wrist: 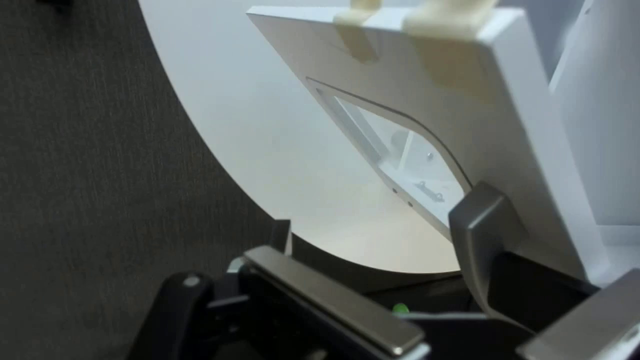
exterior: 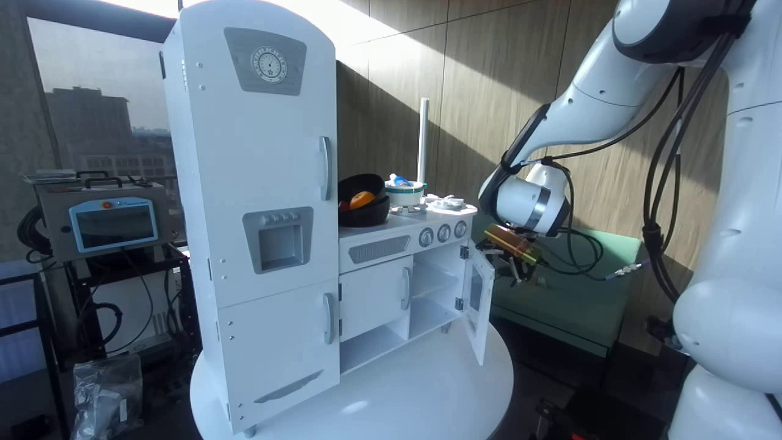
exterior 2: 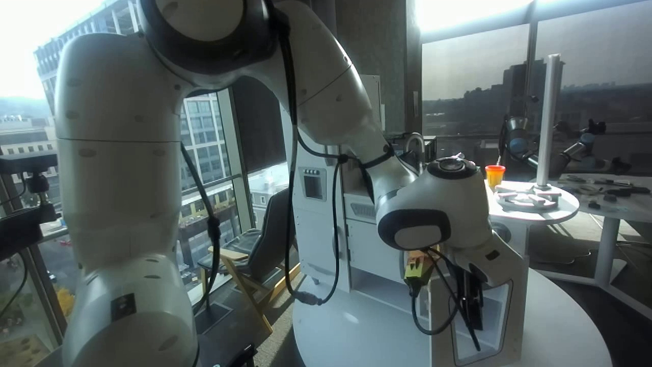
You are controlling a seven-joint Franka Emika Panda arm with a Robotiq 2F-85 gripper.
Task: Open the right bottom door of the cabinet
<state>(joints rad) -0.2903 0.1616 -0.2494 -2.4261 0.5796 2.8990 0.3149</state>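
The fingers [wrist: 335, 298] of my gripper [wrist: 472, 330] are spread apart, and in the wrist view the grey handle [wrist: 475, 225] of the right bottom door [wrist: 500, 155] shows in the gap between them, though I cannot tell whether either finger touches it. From that handle the white panel reaches away from me, its inset window [wrist: 420, 160] lying beyond the handle. In both exterior views the door stands swung out from the end of the white cabinet [exterior: 275, 174], with my gripper just beside its outer face.
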